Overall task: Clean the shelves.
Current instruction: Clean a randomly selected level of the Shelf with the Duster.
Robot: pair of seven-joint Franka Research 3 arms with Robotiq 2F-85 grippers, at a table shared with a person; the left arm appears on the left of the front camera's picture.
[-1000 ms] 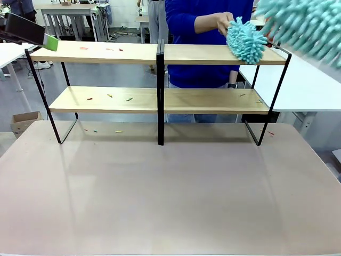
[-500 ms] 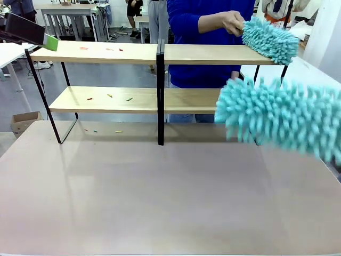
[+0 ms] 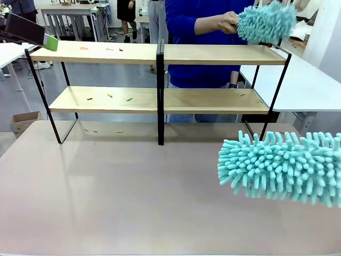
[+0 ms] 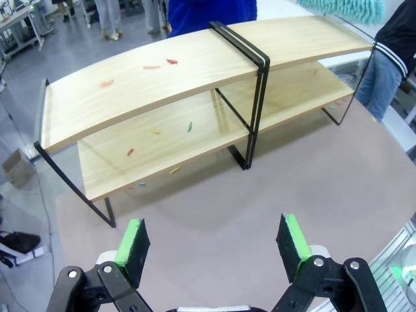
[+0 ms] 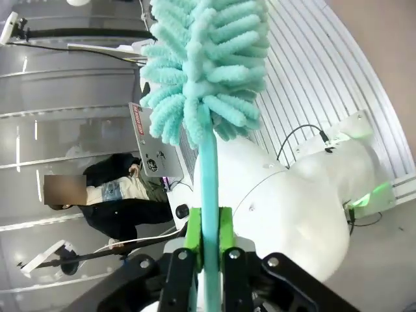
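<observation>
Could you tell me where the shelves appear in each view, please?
Front: shelves across the upper half, on the back of the tabletop.
Left wrist: shelves across the upper half, rising rightward.
Right wrist: faces the duster clamped in the right gripper instead.
Shared landmark: the black centre post.

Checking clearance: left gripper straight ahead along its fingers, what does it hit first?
The left gripper, open, most likely meets the shelves, near the lower board's front edge by the centre post; depth unclear, could be tabletop.

The shelves [image 3: 213,53] are pale wood framed in black, the near duster [image 3: 282,168] turquoise, the tabletop [image 3: 133,197] beige-pink.
</observation>
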